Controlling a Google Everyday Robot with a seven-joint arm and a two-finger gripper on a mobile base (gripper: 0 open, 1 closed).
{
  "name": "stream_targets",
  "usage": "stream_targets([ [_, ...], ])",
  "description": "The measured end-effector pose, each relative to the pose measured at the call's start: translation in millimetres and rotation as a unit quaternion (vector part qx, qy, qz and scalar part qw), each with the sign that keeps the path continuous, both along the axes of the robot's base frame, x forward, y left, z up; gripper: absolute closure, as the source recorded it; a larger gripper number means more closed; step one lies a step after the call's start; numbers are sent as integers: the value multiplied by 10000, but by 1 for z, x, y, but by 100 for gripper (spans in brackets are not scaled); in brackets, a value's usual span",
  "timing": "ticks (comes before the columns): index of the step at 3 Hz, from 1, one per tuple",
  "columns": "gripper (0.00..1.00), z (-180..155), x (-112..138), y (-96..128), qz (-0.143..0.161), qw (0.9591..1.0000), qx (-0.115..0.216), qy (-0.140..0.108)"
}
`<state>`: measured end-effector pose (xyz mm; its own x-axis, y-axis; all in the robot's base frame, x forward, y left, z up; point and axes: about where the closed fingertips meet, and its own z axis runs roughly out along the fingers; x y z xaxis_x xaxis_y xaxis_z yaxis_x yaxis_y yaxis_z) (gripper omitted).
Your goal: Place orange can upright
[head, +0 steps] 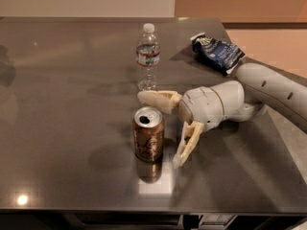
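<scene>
Gripper (pixel 160 131): low over the grey table (pixel 57 128), at the end of the white arm (pixel 273 87) that enters from the right. Its jaws stand wide apart and clamp nothing. One finger (pixel 158 99) reaches left behind the can's top; the other (pixel 186 143) slants down toward the table's near edge.

Orange can (pixel 148 134): upright on the table with its silver top and opening facing up, just left of the gripper body, at the mouth of the spread fingers. The nearer finger is apart from it. Contact with the farther finger cannot be determined.

Clear water bottle (pixel 147 56): upright, beyond the gripper's farther finger.

Crumpled blue snack bag (pixel 218 53): beyond the gripper and to the right, near the arm.
</scene>
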<state>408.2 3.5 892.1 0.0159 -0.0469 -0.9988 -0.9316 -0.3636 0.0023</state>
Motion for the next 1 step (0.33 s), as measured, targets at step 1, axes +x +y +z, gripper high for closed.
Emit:
stream_targets([
  [1,0,0,0,0,0,10000,0,0],
])
